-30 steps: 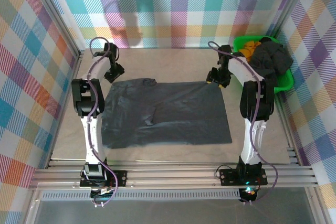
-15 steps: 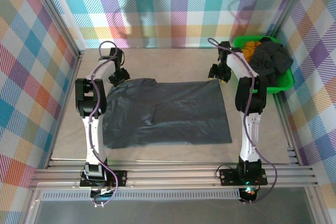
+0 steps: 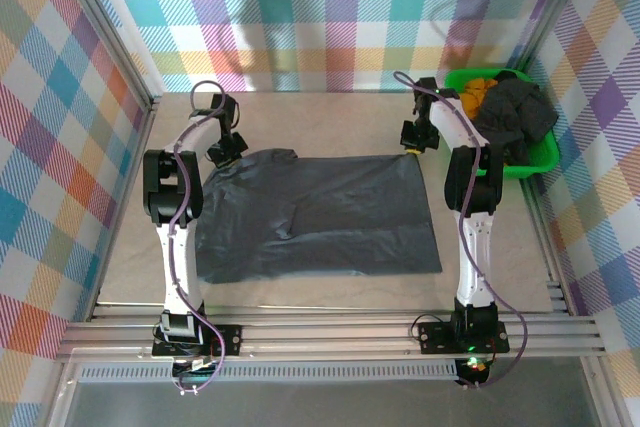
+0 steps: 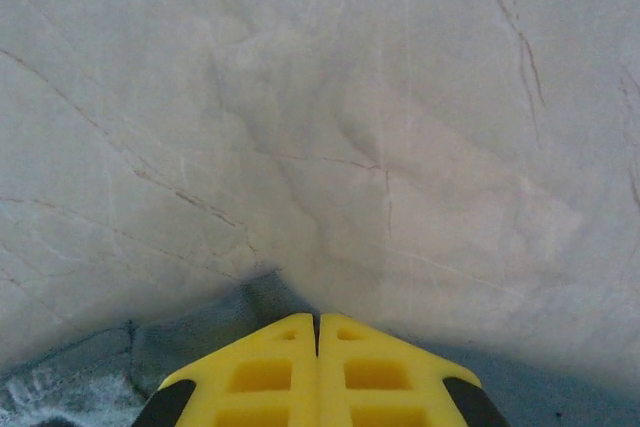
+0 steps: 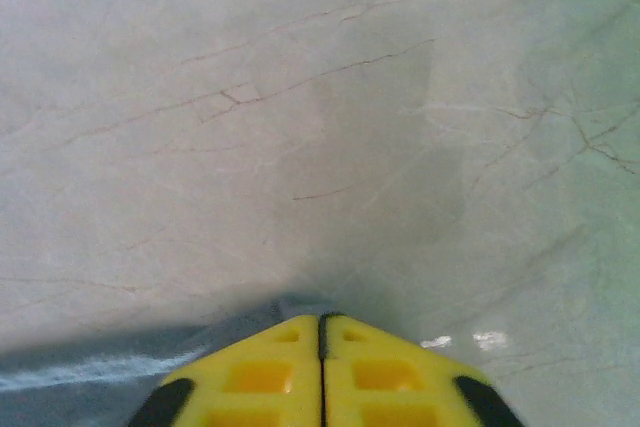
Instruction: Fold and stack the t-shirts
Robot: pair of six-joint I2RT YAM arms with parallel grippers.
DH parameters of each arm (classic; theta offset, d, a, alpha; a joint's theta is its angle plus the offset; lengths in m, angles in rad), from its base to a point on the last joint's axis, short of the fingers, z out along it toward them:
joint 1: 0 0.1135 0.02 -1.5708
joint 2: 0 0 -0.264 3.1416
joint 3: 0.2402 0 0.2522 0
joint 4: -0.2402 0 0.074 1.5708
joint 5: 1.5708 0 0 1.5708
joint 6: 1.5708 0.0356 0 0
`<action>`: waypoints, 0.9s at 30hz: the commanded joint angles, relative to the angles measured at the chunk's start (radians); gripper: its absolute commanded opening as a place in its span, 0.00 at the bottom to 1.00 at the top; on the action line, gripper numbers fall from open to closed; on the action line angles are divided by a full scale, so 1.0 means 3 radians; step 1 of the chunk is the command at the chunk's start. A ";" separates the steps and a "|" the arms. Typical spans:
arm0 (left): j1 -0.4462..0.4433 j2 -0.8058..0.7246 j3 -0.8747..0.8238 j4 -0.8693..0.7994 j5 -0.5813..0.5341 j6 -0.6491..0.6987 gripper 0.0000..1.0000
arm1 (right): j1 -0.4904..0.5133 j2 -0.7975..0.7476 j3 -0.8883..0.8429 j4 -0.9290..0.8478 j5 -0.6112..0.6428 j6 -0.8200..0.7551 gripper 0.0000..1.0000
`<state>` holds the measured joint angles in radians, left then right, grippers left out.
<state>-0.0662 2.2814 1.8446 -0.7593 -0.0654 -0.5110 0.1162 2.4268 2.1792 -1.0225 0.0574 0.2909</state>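
**Far hem drawn out, shirt nearly flat**

Now, from above: over the last second the left end effector (image 3: 226, 150) has slid a little toward its partner, and the right end effector (image 3: 418, 139) has reached further from its base. Between the arms the t-shirt (image 3: 320, 212) lies spread on the bench (image 3: 320, 112), its far edge much as before, and one crease remains mid-cloth. I judge the flattening almost done and the folding not begun. Beyond the right end effector a green bin (image 3: 545, 159) holds a heap of dark shirts (image 3: 515, 112). Checked walls (image 3: 340, 17) close in the pale stone top.

At the left wrist, the yellow fingers (image 4: 270, 347) are pressed together, and grey cloth (image 4: 190, 332) peaks up to them, apparently pinched.

At the right wrist it is the same: the fingers (image 5: 370, 352) are closed, and the hem (image 5: 120, 367) is drawn to their tips.
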 commanded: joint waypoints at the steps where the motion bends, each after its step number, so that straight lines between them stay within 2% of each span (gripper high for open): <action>1: -0.0037 -0.0226 0.0008 -0.0084 -0.0032 -0.0041 0.00 | -0.0025 -0.0032 0.0045 -0.0037 0.0007 -0.0057 0.00; 5: -0.0044 -0.0555 -0.0112 -0.0019 -0.0058 -0.0056 0.00 | -0.0025 -0.0359 -0.0218 0.0216 -0.0156 -0.0085 0.00; 10: -0.0050 -0.1041 -0.0582 0.0102 0.0002 -0.0141 0.00 | -0.0025 -0.0681 -0.0498 0.0341 -0.0397 -0.0121 0.00; 15: -0.0073 -0.1693 -0.1355 0.0254 0.0002 -0.0232 0.00 | -0.0024 -0.1209 -0.1257 0.0705 -0.0419 -0.0124 0.00; 20: -0.0115 -0.2408 -0.2201 0.0335 -0.0192 -0.0327 0.00 | -0.0023 -0.1750 -0.2089 0.1039 -0.0412 -0.0049 0.00; 27: -0.0381 -0.3347 -0.3291 0.0216 -0.0321 -0.0861 0.00 | -0.0019 -0.2214 -0.3015 0.1228 -0.0253 0.0126 0.00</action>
<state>-0.1482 1.3518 0.9409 -0.6621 -0.1223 -0.6769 0.1162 1.8088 1.3331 -0.6910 -0.0410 0.2962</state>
